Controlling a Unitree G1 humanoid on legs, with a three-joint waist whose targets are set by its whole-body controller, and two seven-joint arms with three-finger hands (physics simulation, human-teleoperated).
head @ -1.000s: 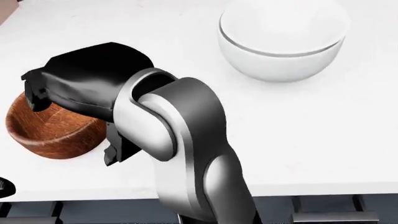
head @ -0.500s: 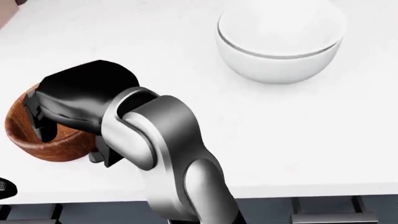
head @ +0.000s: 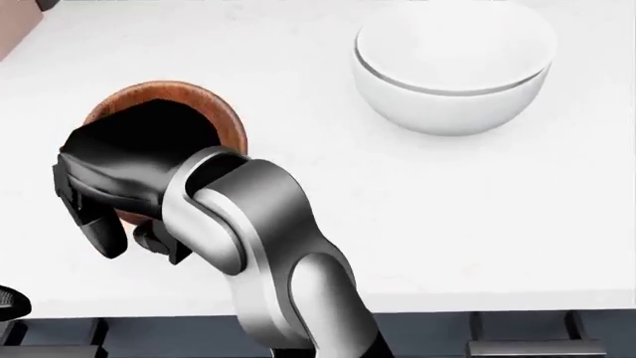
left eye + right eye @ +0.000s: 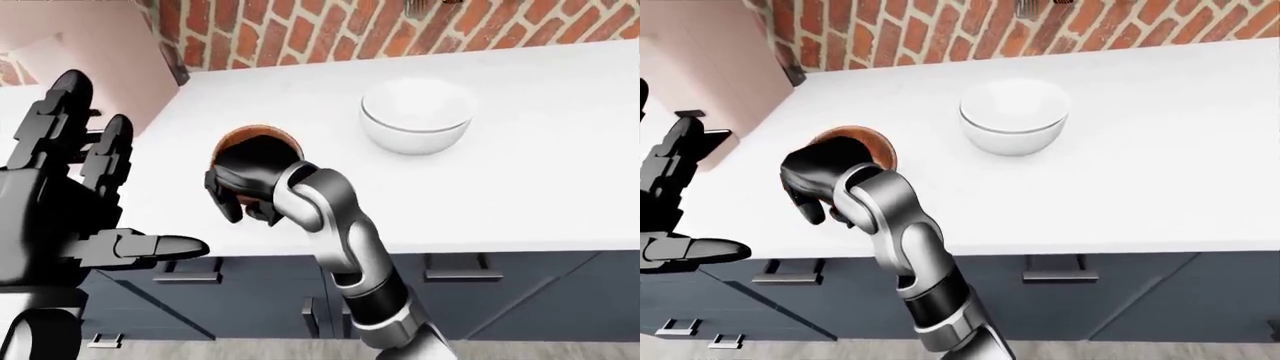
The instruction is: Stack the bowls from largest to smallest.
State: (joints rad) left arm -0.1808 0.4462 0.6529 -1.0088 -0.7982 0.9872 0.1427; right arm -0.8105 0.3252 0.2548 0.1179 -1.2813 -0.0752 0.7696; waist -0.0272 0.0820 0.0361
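Wooden bowl [image 3: 203,104] is tilting since you're gripping its near rim with the right hand [image 3: 119,186], left hand [image 4: 60,217] hanging wide.

No text, label, brand, number or sign can be read in any of the three views. The white bowl [image 3: 452,71], the wooden bowl [image 3: 221,112] and the white counter [image 3: 477,224] are all plain (the simulator renders them as unmarked surfaces). The brick wall [image 4: 330,30] and the dark cabinet fronts [image 4: 1120,300] carry no lettering either.
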